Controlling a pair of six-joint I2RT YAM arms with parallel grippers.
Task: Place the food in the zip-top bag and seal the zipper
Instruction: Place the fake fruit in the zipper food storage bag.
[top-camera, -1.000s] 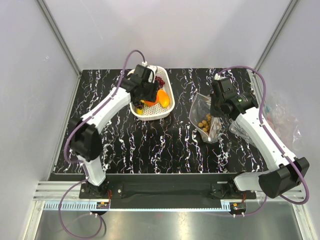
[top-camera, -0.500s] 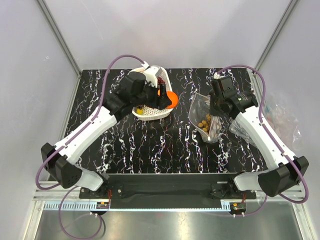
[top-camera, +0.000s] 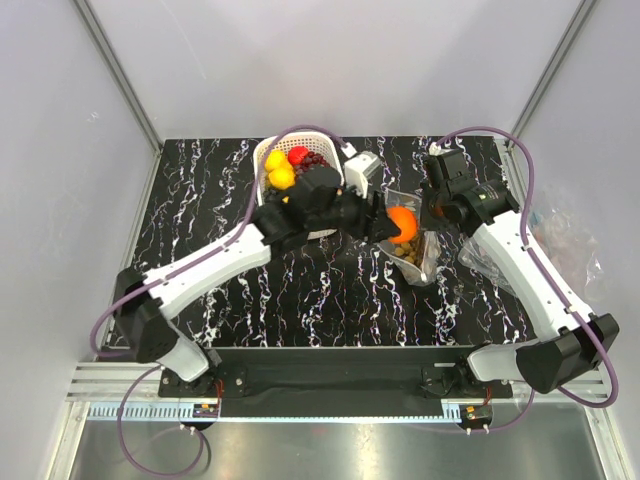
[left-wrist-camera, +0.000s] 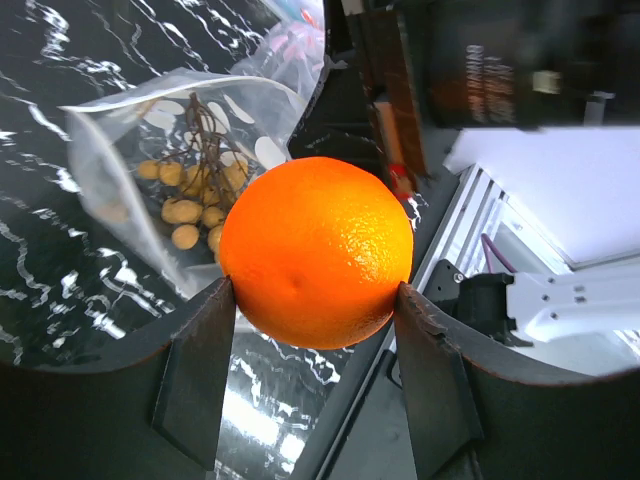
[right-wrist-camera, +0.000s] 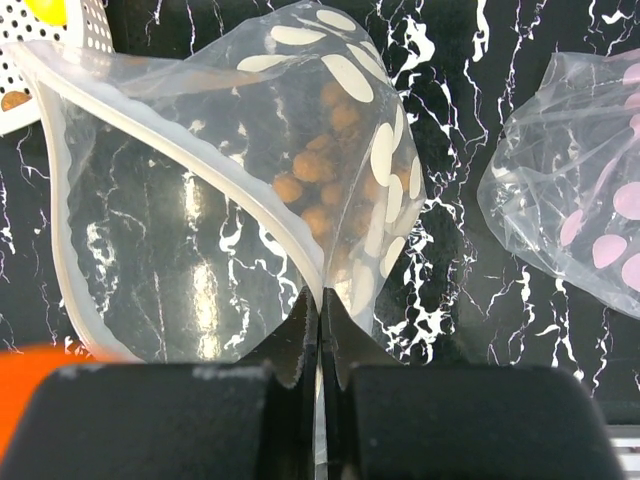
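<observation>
My left gripper (left-wrist-camera: 315, 292) is shut on the orange (left-wrist-camera: 315, 250), one finger on each side. In the top view it holds the orange (top-camera: 402, 224) just over the mouth of the clear zip-top bag (top-camera: 418, 245). Tan longans (right-wrist-camera: 310, 165) lie inside the bag (right-wrist-camera: 250, 180). My right gripper (right-wrist-camera: 320, 300) is shut on the bag's rim and holds the mouth spread. Yellow lemons (top-camera: 280, 170), a round red fruit (top-camera: 298, 155) and dark purple grapes (top-camera: 318, 160) sit in the white basket (top-camera: 270, 143).
A second clear bag with pink spots (top-camera: 560, 235) lies crumpled at the table's right edge, close to my right arm. A corner of the basket (right-wrist-camera: 50, 40) shows at the upper left of the right wrist view. My left arm reaches across the basket's near half.
My left gripper has lifted the orange out of the basket and carried it right, up to the bag's mouth. The right gripper has kept its hold on the bag.
</observation>
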